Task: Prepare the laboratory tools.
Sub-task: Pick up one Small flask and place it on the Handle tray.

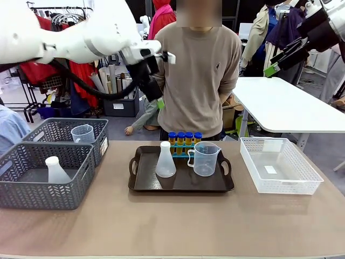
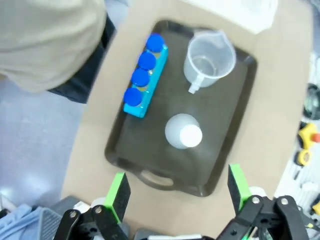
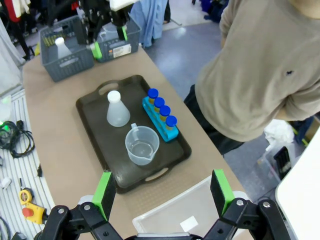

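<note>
Four blue-capped tubes [image 1: 184, 137] of orange-yellow liquid stand in a small blue rack [image 2: 145, 85] along the far edge of a dark brown tray [image 1: 141, 183] in the middle of the counter [image 1: 172, 226]. On the same tray, a white conical flask [image 1: 165, 161] stands upright near the left, and a clear handled measuring beaker [image 1: 204, 158] stands just beside it to the right, in front of the rack. Another flask [image 1: 55, 170] sits in the near grey basket [image 1: 43, 191] at the left, and another beaker [image 1: 82, 134] in the grey basket behind it [image 1: 64, 129]. A white mesh basket [image 1: 280, 181] lies to the right of the tray. The left hand [image 1: 159, 102] hangs high above the tray's left end, its fingers spread wide and holding nothing. The right hand [image 1: 272, 69] is raised at the upper right, likewise spread wide and holding nothing. A person in a beige sweater [image 1: 197, 70] stands at the far side.
</note>
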